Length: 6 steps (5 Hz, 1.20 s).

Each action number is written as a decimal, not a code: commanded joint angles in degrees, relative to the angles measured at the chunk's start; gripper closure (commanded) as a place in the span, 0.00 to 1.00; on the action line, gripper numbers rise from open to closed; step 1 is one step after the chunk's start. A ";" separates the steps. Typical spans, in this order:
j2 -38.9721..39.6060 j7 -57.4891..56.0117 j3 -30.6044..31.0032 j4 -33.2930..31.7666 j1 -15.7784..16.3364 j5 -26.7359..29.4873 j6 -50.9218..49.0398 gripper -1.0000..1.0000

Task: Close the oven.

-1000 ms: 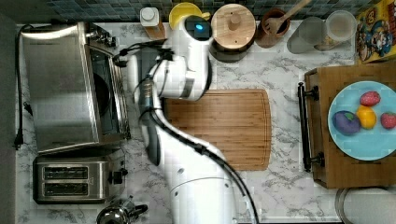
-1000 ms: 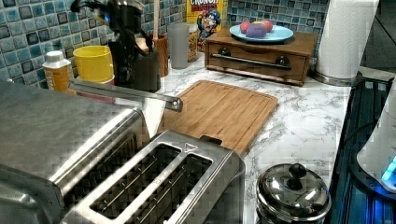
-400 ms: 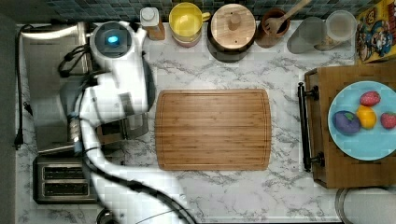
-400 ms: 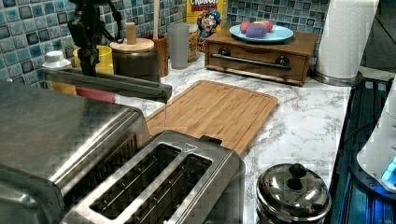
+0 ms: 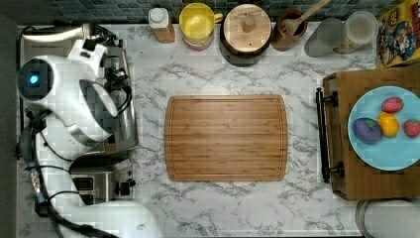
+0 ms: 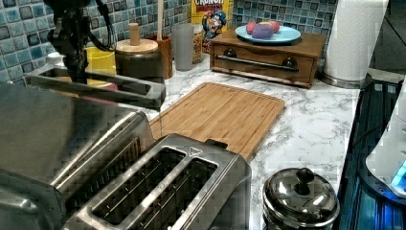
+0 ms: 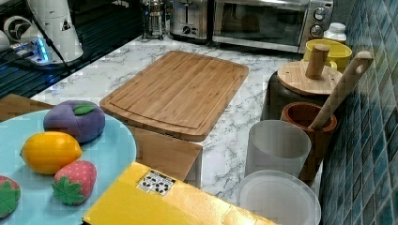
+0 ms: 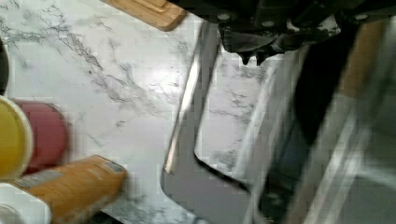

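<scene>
At the top view's left edge, my arm (image 5: 74,109) now hangs over the oven (image 5: 121,106), having swung leftward off the cutting board (image 5: 226,138) since a second ago. The oven sits on the desk (image 5: 223,208) just beyond the two-slot toaster (image 6: 163,191). In the left view its glass door (image 6: 103,88) is raised almost upright, not shut; the right view shows its brushed-steel front (image 7: 270,23). My end effector (image 6: 74,45) points down onto the door; its fingers are nearly closed.
</scene>
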 commanded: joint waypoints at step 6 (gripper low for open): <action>-17.07 5.46 -1.42 -3.16 0.00 13.15 5.14 1.00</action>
